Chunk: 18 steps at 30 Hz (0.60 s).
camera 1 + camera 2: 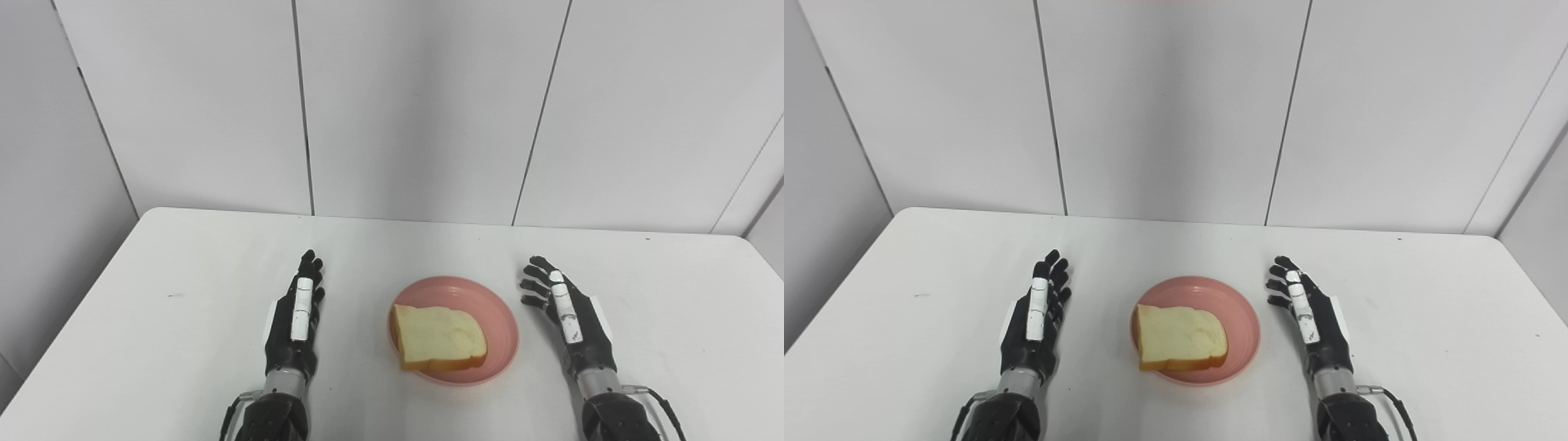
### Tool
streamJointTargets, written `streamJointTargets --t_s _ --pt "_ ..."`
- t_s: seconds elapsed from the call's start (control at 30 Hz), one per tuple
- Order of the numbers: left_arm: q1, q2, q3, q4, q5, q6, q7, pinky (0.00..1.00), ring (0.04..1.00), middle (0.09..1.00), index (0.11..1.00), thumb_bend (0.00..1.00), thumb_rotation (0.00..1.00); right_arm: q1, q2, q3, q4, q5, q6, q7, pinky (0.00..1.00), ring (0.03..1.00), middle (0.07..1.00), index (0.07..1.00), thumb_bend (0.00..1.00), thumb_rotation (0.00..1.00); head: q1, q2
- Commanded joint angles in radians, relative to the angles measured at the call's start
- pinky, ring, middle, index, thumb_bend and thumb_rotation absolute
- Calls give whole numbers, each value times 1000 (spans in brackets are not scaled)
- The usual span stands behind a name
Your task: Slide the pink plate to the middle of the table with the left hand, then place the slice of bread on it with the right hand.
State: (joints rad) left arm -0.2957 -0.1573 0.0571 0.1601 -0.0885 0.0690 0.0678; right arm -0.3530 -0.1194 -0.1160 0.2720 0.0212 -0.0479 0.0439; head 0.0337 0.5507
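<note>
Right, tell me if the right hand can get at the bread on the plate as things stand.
Probably yes. The right hand rests open on the table just beside the pink plate, and nothing lies between them. The slice of bread sits uncovered on the plate, nearer its left side.

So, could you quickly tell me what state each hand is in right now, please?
Left hand: open, fingers extended, holding nothing.
Right hand: open, fingers apart, holding nothing.
</note>
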Motion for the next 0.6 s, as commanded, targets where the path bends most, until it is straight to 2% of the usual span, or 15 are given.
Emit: streamJointTargets --t_s 0.0,0.23,0.43,0.57 --pt "-39 1 -9 -37 -2 -1 -4 1000 993 955 921 908 893 -14 8 5 -33 3 -4 -12 712 781 821 818 830 1000 -2 3" --pt "-39 12 -5 -69 -10 28 -12 1000 989 954 914 946 875 -6 55 -7 -60 34 -4 -53 728 787 825 811 826 1000 -39 11" --pt "-39 27 -6 -83 -15 42 -18 995 984 952 905 966 878 -1 87 -6 -67 9 -21 -104 746 810 839 823 804 1000 -67 10" --pt "-35 28 -6 -85 -20 48 -19 999 995 958 908 959 879 5 102 -9 -67 19 -38 -115 777 834 864 854 834 1000 -68 10"
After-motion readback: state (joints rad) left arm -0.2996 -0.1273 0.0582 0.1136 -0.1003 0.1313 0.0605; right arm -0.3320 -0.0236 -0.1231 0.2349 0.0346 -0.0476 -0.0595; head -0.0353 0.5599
